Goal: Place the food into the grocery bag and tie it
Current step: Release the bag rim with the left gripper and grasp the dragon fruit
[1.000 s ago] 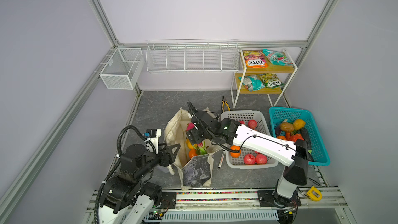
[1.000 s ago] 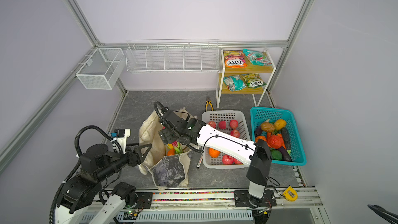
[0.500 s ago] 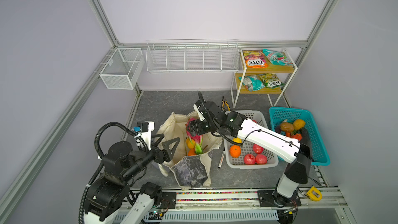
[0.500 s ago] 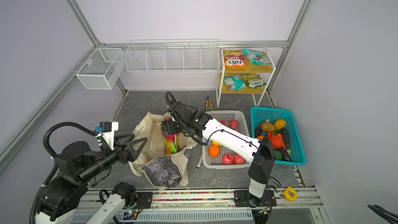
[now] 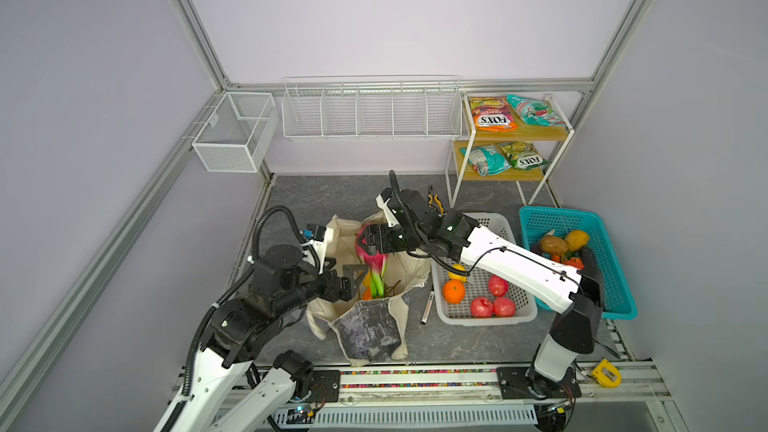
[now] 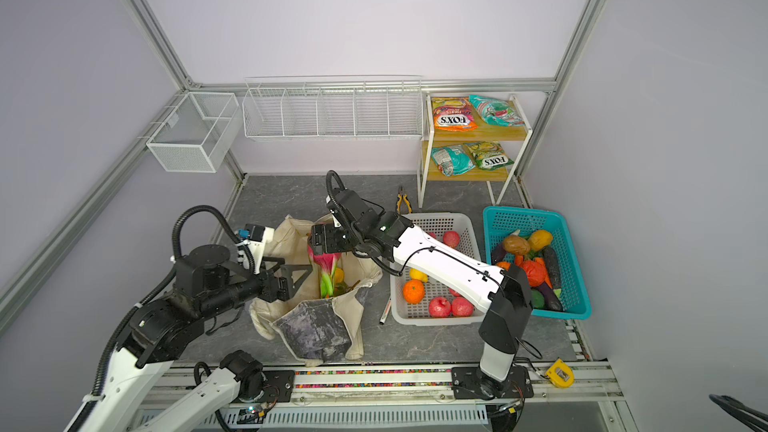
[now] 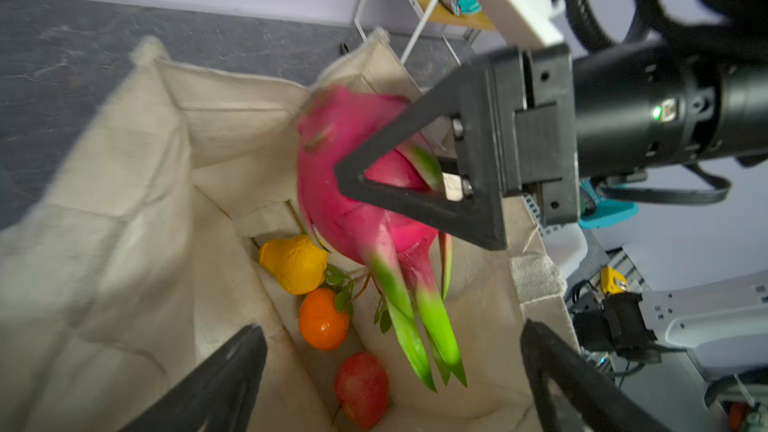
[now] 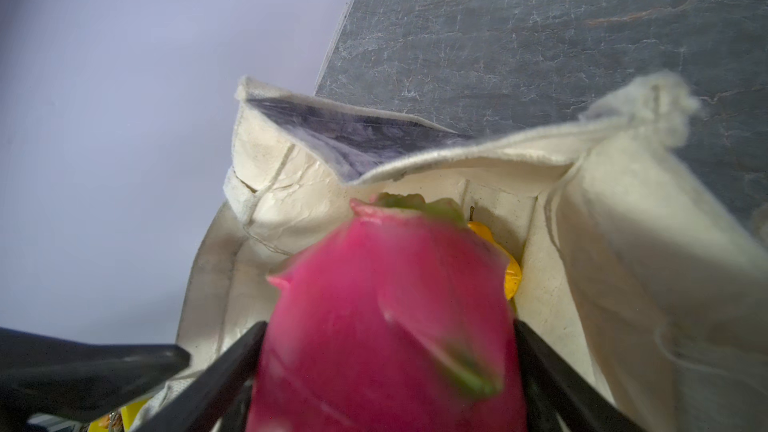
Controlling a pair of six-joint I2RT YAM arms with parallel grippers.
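The grocery bag [image 5: 368, 328] [image 6: 316, 326] stands open in the middle of the table, grey panel toward the front. My right gripper [image 5: 368, 241] [image 6: 321, 243] [image 8: 386, 367] is shut on a magenta dragon fruit [image 5: 371, 257] [image 6: 326, 261] [image 7: 345, 184] [image 8: 386, 317], which hangs in the bag's mouth with its green tips down. At the bag's left rim my left gripper [image 5: 353, 278] [image 6: 297, 274] [image 7: 392, 338] stands open and holds nothing. On the bag's floor lie a yellow citrus [image 7: 293, 263], a leafy orange [image 7: 323, 320] and a red fruit [image 7: 361, 386].
Right of the bag stands a white basket [image 5: 486, 318] with fruit, then a teal basket [image 5: 619, 284] of produce. Snack packets [image 5: 496, 118] lie on the back-right shelf. A marker [image 5: 427, 305] lies between bag and white basket. Pliers [image 5: 434, 201] lie behind the bag.
My left gripper drew back from the bag's rim, then returned to it with its jaws wider. My right gripper lifted slightly toward the back with the dragon fruit. The bag's mouth stands wider.
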